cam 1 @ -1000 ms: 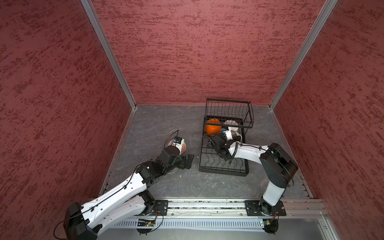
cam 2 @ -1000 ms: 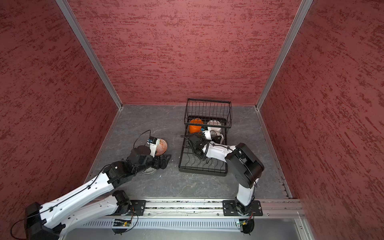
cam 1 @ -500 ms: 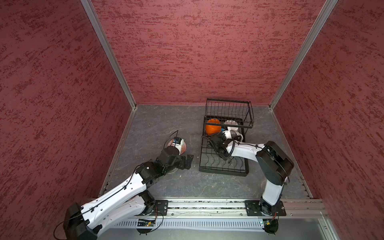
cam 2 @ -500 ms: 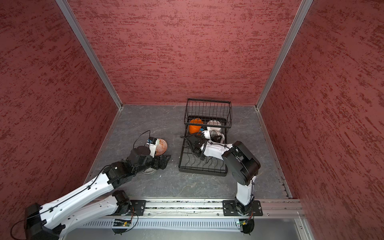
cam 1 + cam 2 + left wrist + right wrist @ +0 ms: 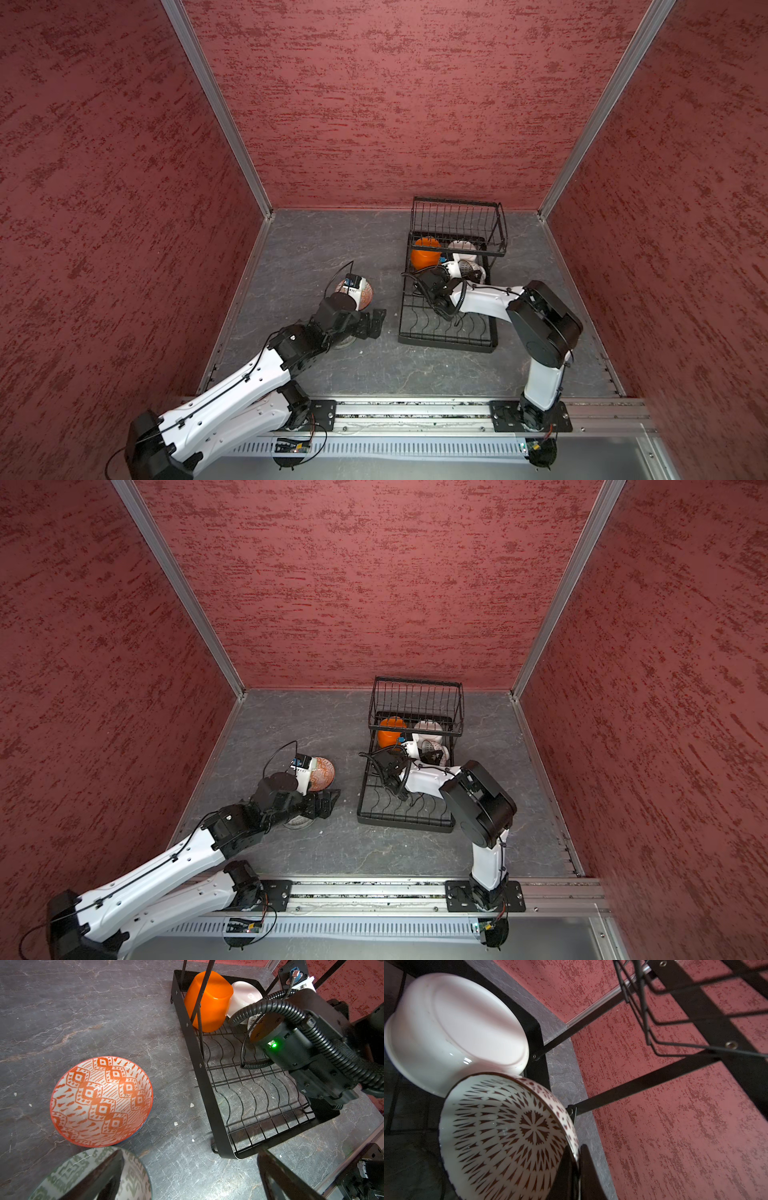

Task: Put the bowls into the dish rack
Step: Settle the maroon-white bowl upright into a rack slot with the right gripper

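Observation:
My right gripper [image 5: 576, 1159] is shut on the rim of a white bowl with a dark red-brown pattern [image 5: 508, 1136] and holds it tilted on edge. It hangs in the black wire dish rack [image 5: 449, 340], under the raised basket and next to an upturned white bowl [image 5: 456, 1028] and an orange bowl [image 5: 424, 253]. My left gripper [image 5: 189, 1153] is open well above the floor. One of its fingers [image 5: 104, 1169] is over the inside of a grey-green patterned bowl [image 5: 135, 1180]; the other is over bare floor by the rack's corner. Beside it, a red-orange patterned bowl [image 5: 101, 1101] sits upright on the floor.
The rack's long base with curved dividers [image 5: 249, 1105] is bare at its near end. The right arm's wrist and cable [image 5: 301, 1047] hang over the middle of the rack. Red walls close in the grey floor [image 5: 332, 241] on three sides.
The right arm's elbow has swung slightly to the left while its gripper keeps the patterned bowl under the basket. The left arm has not moved.

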Controlling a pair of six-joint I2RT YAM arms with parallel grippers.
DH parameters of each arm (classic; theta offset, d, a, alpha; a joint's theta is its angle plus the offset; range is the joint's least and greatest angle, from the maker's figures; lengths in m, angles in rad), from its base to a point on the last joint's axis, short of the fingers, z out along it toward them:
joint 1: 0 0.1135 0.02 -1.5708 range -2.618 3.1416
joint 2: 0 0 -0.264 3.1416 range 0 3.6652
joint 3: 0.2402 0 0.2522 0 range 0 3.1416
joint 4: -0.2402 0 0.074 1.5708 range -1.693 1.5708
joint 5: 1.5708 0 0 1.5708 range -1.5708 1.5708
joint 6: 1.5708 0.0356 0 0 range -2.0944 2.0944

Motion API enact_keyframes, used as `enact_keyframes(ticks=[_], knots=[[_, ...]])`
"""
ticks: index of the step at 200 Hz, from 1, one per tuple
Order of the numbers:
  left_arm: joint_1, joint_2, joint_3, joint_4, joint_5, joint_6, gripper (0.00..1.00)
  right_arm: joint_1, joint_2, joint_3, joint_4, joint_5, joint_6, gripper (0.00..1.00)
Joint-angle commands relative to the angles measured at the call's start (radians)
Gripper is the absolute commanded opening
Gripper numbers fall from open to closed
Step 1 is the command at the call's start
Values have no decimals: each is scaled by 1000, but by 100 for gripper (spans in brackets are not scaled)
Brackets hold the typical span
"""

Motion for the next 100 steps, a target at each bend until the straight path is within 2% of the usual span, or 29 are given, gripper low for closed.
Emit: enact_keyframes(ticks=[1,24,100], knots=[[7,-9,-8,5,2,13,100,6,10,5,66,-27,-32,0],[7,-9,-8,5,1,14,100,13,33,17,72,-25,-51,0],[14,-28,-10,-6,-4,19,100,31,82,43,-74,-21,83,0]])
